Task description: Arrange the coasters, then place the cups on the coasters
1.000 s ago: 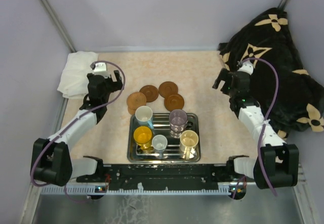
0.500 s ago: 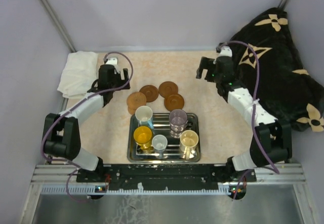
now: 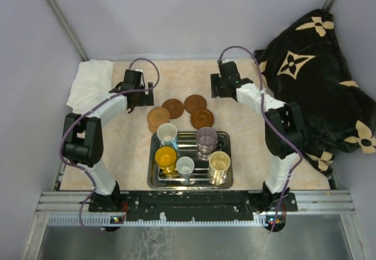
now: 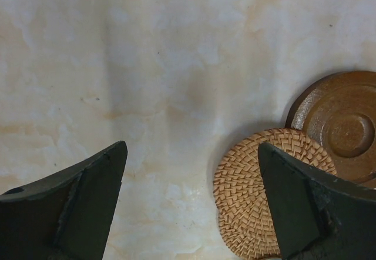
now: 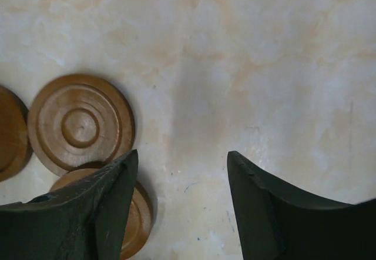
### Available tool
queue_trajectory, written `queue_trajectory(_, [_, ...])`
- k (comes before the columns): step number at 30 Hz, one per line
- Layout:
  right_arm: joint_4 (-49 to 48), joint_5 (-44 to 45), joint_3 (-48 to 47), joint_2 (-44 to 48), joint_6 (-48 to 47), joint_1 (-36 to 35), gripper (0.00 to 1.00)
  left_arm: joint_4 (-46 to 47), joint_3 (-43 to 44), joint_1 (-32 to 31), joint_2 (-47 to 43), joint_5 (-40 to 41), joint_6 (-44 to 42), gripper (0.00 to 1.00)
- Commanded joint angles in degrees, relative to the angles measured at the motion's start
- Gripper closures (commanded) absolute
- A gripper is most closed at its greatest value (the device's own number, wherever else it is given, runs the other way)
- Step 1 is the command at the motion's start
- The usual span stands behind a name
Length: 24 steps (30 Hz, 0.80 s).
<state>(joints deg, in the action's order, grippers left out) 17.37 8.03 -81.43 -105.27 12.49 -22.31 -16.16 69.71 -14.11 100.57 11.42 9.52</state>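
Several round brown coasters lie in an arc behind the tray; the leftmost [image 3: 158, 116] is woven [image 4: 261, 192], the others [image 3: 195, 103] are wooden. The cups stand in the steel tray [image 3: 230, 154]: light blue [image 3: 167, 133], purplish-grey [image 3: 206, 137], yellow [image 3: 165, 156], small grey-white [image 3: 185, 166] and cream [image 3: 219, 163]. My left gripper [image 3: 144, 97] [image 4: 191, 204] hangs open over bare table just left of the woven coaster. Open too, my right gripper [image 3: 218, 87] [image 5: 182, 160] hovers just right of two wooden coasters [image 5: 81, 123], nothing between its fingers.
A white folded cloth [image 3: 88, 83] lies at the back left corner. A black blanket with a tan flower pattern [image 3: 317, 77] is heaped along the right side. Purple walls close in the back and sides.
Both arms have swung inward from the table's sides toward the coasters. The right jaws have narrowed somewhat; the left jaws stay wide.
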Motion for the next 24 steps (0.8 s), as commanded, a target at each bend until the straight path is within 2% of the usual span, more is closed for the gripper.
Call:
queue_trajectory(1, [2.9,-3.9,0.7,-2.1,-0.1,0.0,0.38,-1.7,-0.3,-0.1,0.2,0.9,0.7,0.01])
queue_trajectory(9, [0.2,-6.6,5.5,-2.5,-1.3,-4.2,0.39,0.7,-0.6,-0.1,0.2,-1.9,1.2,0.01])
queue_trajectory(14, [-2.7,-11.2,8.1,-1.4,-0.3,-5.3,0.39,0.8,-0.9,-0.1,-0.2,-1.7,1.2,0.01])
queue_trajectory(24, [-4.1,-9.7,8.9,-3.6,-0.3,-6.7,0.4,1.3,-0.8,-0.1,-0.2,-2.2,1.2,0.02])
